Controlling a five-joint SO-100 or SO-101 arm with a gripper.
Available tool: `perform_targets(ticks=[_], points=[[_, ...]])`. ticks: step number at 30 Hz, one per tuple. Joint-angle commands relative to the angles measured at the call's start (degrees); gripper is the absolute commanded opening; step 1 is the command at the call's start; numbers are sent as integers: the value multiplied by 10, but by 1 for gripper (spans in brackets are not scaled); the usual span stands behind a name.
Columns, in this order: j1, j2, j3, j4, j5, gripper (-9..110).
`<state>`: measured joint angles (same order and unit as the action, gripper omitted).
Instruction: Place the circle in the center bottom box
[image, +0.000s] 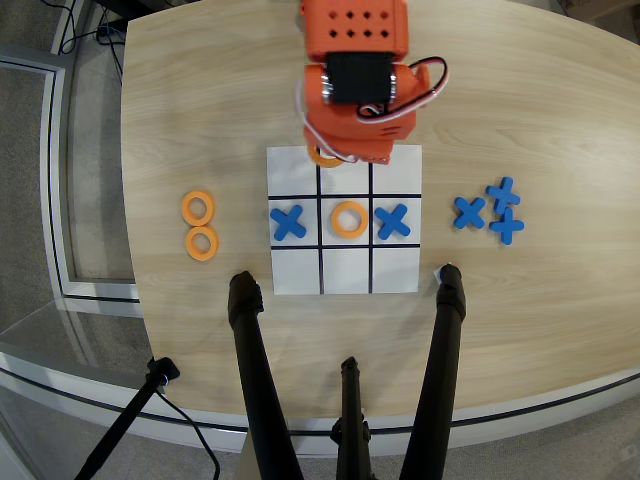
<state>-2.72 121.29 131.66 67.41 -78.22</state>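
Note:
The white 3x3 grid (296, 270) lies mid-table in the overhead view. The orange arm (357, 80) reaches in from the top edge and covers a part of the grid's top row. The middle cell of that row (345, 180) shows only its lower part. An orange ring (322, 157) peeks out from under the arm, over the line between the top-left and top-middle cells. The gripper's fingers are hidden beneath the arm's body. Another ring (348, 219) lies in the centre cell, between two blue crosses (288, 222) (392, 221).
Two spare orange rings (198, 208) (202, 243) lie left of the grid. Three blue crosses (490, 210) lie to its right. Black tripod legs (250, 370) (445, 350) stand on the table's lower edge, close to the grid's bottom row.

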Motion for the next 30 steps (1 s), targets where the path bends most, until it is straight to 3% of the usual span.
perform_targets(ticks=[1,14,30], points=[[-5,-26,44,-101,10,0],[-15,-150,50,-205,30,0],[-31,-181,51,-236,44,0]])
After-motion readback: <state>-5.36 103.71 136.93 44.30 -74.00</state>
